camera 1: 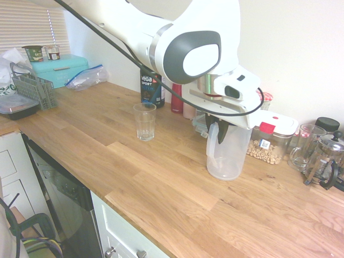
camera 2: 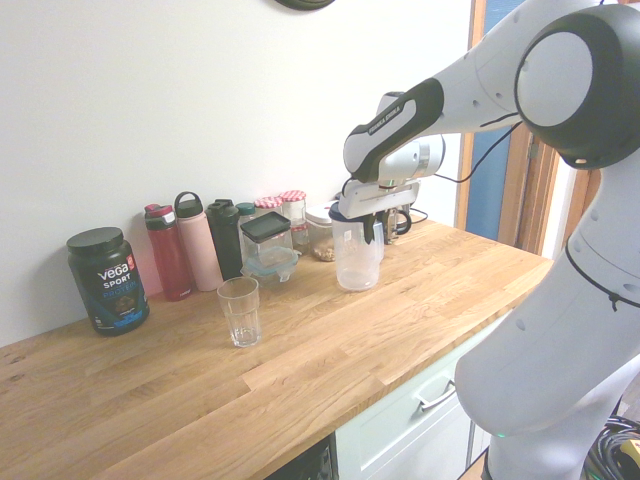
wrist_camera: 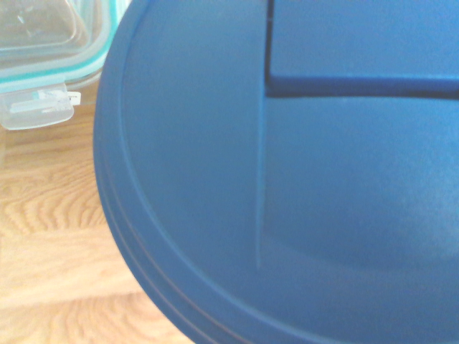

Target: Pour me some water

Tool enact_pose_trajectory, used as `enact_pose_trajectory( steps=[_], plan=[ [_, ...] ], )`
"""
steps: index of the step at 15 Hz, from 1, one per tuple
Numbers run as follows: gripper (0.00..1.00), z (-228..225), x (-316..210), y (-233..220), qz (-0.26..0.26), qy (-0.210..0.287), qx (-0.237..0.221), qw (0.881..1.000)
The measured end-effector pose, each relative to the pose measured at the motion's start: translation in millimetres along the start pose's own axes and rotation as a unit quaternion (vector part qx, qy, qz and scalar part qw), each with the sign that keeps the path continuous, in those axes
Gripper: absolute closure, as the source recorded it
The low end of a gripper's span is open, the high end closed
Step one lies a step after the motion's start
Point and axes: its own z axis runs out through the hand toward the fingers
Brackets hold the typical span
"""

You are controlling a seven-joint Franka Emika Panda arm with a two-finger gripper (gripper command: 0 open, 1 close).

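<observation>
I see the gripper [camera 1: 219, 131] pointing steeply down at the handle side of the clear plastic pitcher [camera 1: 228, 153], its fingers [camera 1: 222, 130] pinching the pitcher's handle [camera 1: 212, 141] near the top. The pitcher is upright on the wooden bench [camera 1: 161, 183], and I cannot tell from either wide view whether its base touches the wood or is just off it. In the wrist view its blue lid [wrist_camera: 287, 186] fills nearly the whole picture, with a corner of a clear food box with a teal seal [wrist_camera: 43, 43] beside it on the wood. The empty drinking glass [camera 1: 144, 121] stands upright on the bench, well apart from the pitcher, nearer the dark tub of sport powder [camera 1: 152, 88] by the wall. From the second exterior view I make out a row along the wall behind the glass: the powder tub, a red bottle [camera 2: 168, 253], a pink bottle [camera 2: 199, 242] and a dark bottle [camera 2: 225, 238], then a small container with a dark lid [camera 2: 267, 245] and jars with red checked lids [camera 2: 291, 205]. Just behind the pitcher in the first exterior view sits a clear canister of nuts [camera 1: 270, 145] with a white lid, and beyond it a glass mug [camera 1: 304, 146] and a French press [camera 1: 327, 158]. At the far end of the bench I see a teal bread box [camera 1: 59, 70] and a grey crate [camera 1: 35, 88].
</observation>
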Motion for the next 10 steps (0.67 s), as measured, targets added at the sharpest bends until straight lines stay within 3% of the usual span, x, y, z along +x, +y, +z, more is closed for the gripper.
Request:
enact_pose_trajectory(
  steps=[5,7,10],
  plan=[
    [1.0,-93.2,-23.7,12.6,-0.126,-0.041,-0.005,0.991],
    [1.0,-126.8,-42.0,-3.3,-0.184,-0.056,-0.005,0.981],
    [1.0,-137.8,-73.2,-48.1,-0.272,-0.067,-0.018,0.96]
  ],
)
